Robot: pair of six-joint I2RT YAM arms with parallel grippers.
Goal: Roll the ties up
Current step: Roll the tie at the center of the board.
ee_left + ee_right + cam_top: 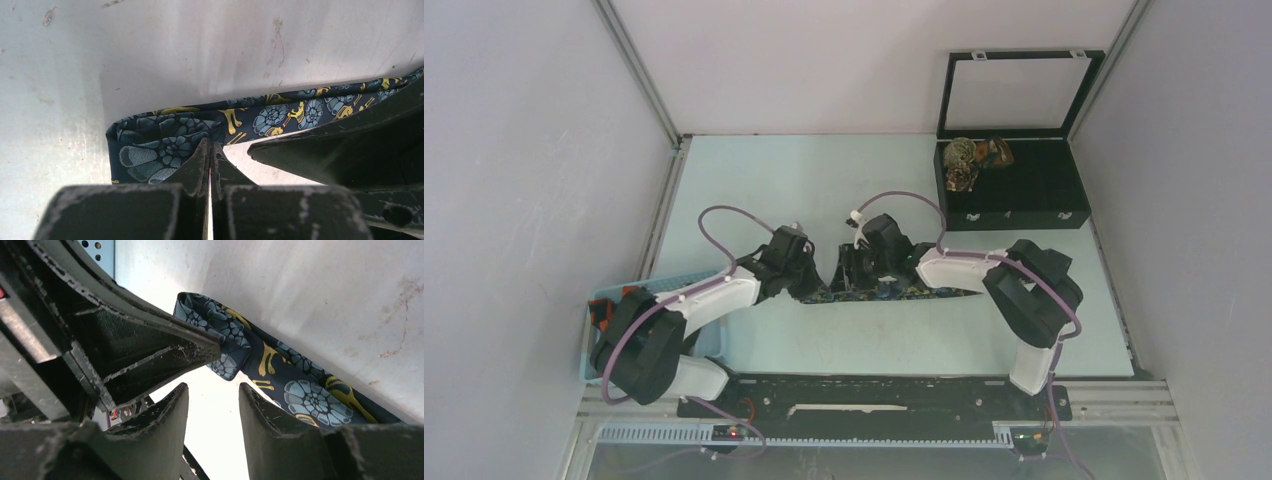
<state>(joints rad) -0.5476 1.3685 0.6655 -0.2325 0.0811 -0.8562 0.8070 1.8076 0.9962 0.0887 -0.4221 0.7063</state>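
Near the middle of the bench point(764, 180), the left gripper point(210, 150) had its fingers pressed together, pinching the folded left end of the navy floral tie point(165, 142); the tie lay flat, running right well back from the near edge. Just beside it the right gripper point(214, 390) stood spread, nothing between its fingers; at the far right corner an open black case point(1034, 185) held rolled ties point(969, 160).

White-and-black arms point(724, 295), purple cables point(724, 208)
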